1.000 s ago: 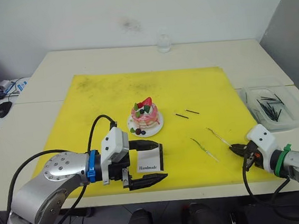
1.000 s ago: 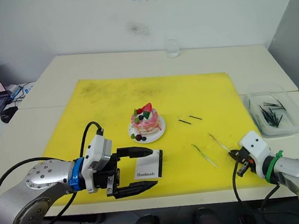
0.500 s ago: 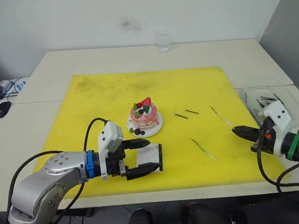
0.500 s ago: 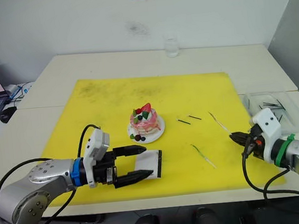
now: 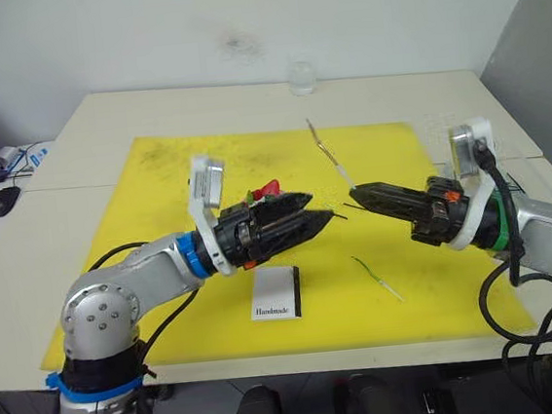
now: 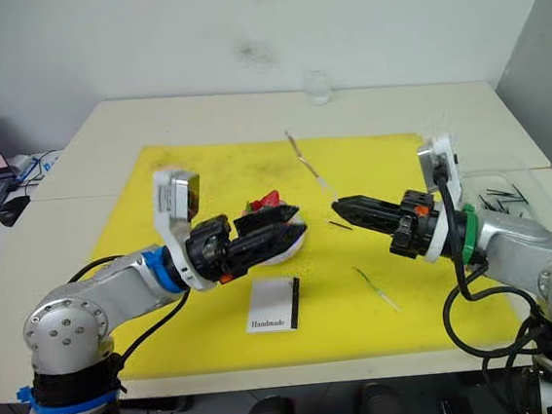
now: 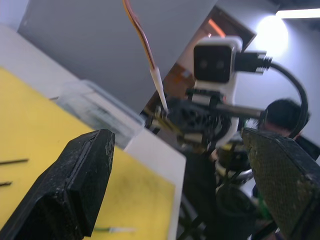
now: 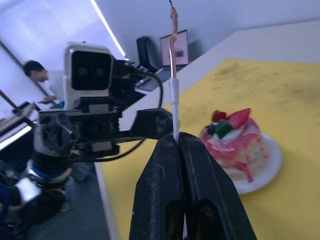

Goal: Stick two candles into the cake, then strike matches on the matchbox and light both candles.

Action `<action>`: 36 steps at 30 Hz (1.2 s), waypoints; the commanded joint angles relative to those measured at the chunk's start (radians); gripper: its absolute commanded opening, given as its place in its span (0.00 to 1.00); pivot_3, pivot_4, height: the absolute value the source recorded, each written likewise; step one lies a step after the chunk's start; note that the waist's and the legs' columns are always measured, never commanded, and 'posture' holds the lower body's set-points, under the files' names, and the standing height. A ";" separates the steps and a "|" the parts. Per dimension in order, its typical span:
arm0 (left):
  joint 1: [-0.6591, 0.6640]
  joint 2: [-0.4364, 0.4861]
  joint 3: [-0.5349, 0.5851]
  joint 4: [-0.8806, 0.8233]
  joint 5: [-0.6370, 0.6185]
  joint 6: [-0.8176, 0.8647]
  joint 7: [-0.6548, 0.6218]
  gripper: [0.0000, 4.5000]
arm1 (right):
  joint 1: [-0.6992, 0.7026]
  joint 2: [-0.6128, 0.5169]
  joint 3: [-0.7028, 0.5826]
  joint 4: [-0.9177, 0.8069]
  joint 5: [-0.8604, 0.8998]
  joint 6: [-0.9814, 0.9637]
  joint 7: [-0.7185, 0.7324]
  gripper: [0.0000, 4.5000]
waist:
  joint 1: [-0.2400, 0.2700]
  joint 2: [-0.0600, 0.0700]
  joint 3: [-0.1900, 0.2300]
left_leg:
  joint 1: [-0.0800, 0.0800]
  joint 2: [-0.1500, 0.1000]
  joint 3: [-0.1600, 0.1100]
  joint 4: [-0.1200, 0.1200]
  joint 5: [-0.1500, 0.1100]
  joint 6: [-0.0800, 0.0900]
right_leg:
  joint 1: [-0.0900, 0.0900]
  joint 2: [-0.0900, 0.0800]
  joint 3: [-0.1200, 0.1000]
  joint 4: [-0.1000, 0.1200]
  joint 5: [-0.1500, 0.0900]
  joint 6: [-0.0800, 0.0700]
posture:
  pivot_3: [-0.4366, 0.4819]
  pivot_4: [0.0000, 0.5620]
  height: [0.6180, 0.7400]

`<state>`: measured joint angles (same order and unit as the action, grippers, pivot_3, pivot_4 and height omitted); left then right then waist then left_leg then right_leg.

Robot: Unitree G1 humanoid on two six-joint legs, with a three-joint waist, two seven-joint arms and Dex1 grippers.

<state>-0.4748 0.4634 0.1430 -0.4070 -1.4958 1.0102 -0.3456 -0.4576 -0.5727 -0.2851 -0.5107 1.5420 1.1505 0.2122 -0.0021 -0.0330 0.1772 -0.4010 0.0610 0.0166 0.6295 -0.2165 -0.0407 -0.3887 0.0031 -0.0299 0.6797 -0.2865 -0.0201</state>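
Right gripper point(image 5: 357, 194): fingers pinched on pinkish candle point(image 5: 325, 151), rising from tips.
Left gripper point(image 5: 321, 219): fingers spread wide, empty.
Cake point(image 8: 237, 136): beyond right fingertips; lower candle base-first, upright.

The two head cameras look forward and down from above the near edge of the desk point(image 5: 500, 97), taking in the whole yellow mat point(image 5: 389, 157) and the wall behind; they share nearly the same scene, slightly offset sideways; the left wrist camera looks low across the mat toward the right arm's camera housing point(image 7: 216, 59); the right wrist camera looks back, close over the cake point(image 8: 235, 137), at the left arm's camera housing point(image 8: 90, 70).
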 commanded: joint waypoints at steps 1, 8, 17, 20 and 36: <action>-0.028 -0.034 0.007 0.013 -0.090 -0.041 0.060 1.00 | -0.030 -0.032 0.042 0.003 0.162 -0.058 -0.086 0.02 | 0.000 0.000 0.000 | 0.000 0.000 0.000 0.000 0.000 0.000 | 0.000 0.000 0.000 0.000 0.000 0.000 | 0.48 0.27 1.00; -0.038 -0.056 -0.017 0.049 -0.166 -0.045 0.089 1.00 | -0.047 -0.068 0.126 -0.001 0.261 -0.144 -0.164 0.02 | 0.000 0.000 0.000 | 0.002 0.001 0.005 0.000 0.000 0.000 | -0.001 0.004 0.006 0.000 0.000 0.001 | 0.48 0.27 1.00; -0.046 -0.070 -0.020 0.079 -0.206 -0.073 0.110 0.81 | -0.039 -0.096 0.170 -0.018 0.265 -0.198 -0.172 0.00 | 0.000 0.000 0.000 | 0.002 0.001 0.010 0.000 0.000 0.000 | -0.002 0.004 0.012 0.000 0.001 0.002 | 0.48 0.27 1.00; -0.045 -0.071 -0.024 0.078 -0.209 -0.073 0.110 0.59 | -0.039 -0.107 0.179 -0.020 0.263 -0.205 -0.164 0.00 | 0.000 0.000 0.000 | 0.002 0.001 0.011 0.000 0.000 0.000 | -0.003 0.004 0.013 -0.001 0.001 0.002 | 0.48 0.27 1.00; -0.031 -0.068 -0.023 0.050 -0.201 -0.088 0.098 0.00 | -0.042 -0.131 0.211 -0.012 0.241 -0.220 -0.151 0.09 | 0.000 0.000 0.000 | 0.000 0.001 0.013 -0.001 0.000 0.000 | -0.006 0.004 0.015 -0.001 0.002 0.003 | 0.48 0.27 1.00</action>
<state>-0.4970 0.3943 0.1107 -0.3127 -1.6914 0.9475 -0.2311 -0.4897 -0.6928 -0.0713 -0.5058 1.7841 0.9437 0.0449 -0.0019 -0.0333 0.1774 -0.4007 0.0620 0.0294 0.6289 -0.2166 -0.0409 -0.3945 0.0072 -0.0145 0.6791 -0.2850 -0.0175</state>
